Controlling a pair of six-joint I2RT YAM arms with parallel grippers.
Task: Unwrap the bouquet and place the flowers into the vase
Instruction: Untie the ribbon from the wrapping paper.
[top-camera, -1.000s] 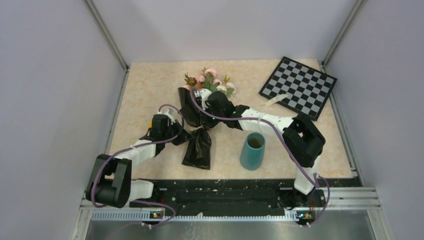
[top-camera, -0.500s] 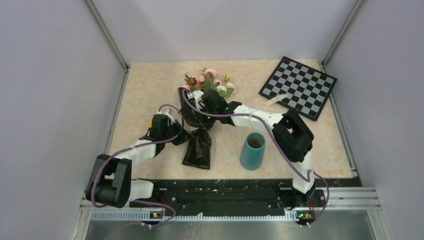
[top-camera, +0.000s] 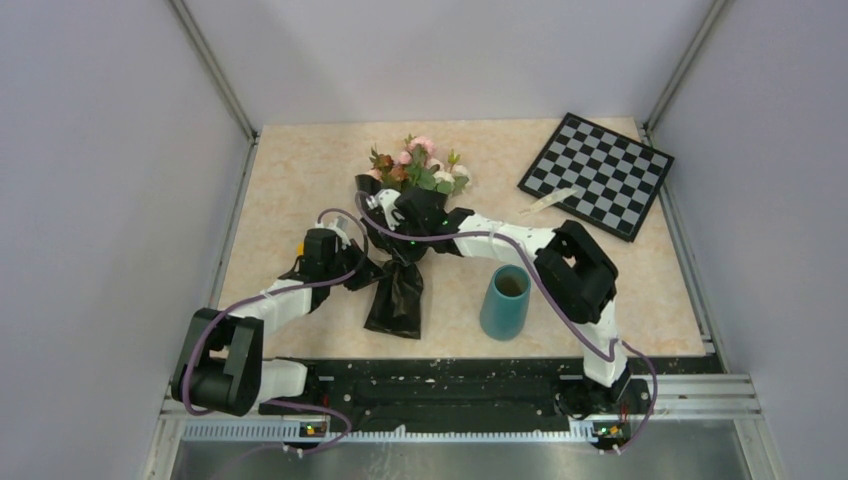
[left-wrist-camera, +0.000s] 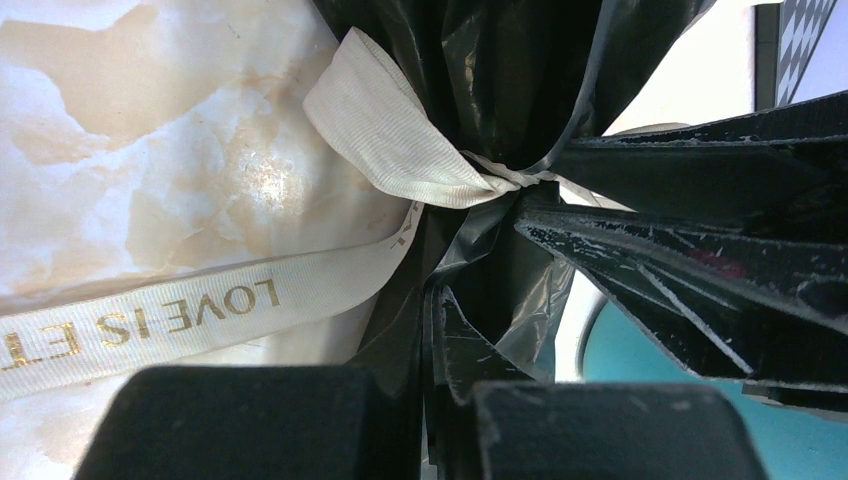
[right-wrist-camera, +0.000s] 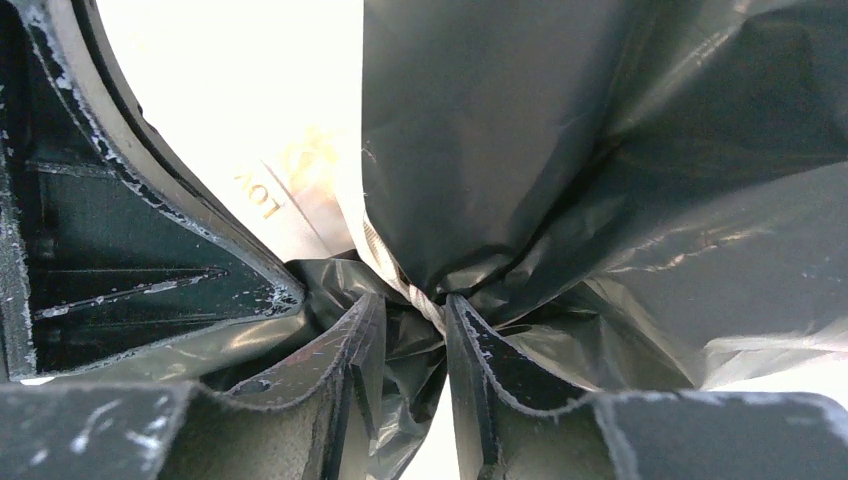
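Pinching bouquet (top-camera: 395, 295) wrapper, left jaws clenched, right jaws parted astride ribbon (left-wrist-camera: 385, 140), vase (top-camera: 505, 305) nearby.

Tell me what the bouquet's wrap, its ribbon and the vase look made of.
The wrap is likely thin plastic film, glossy black, with sharp crinkles and a bright sheen. The ribbon is woven fabric, matte cream; a fine ribbed weave shows, with gold printed lettering. The vase is smooth teal with low sheen; ceramic or plastic, can't tell.
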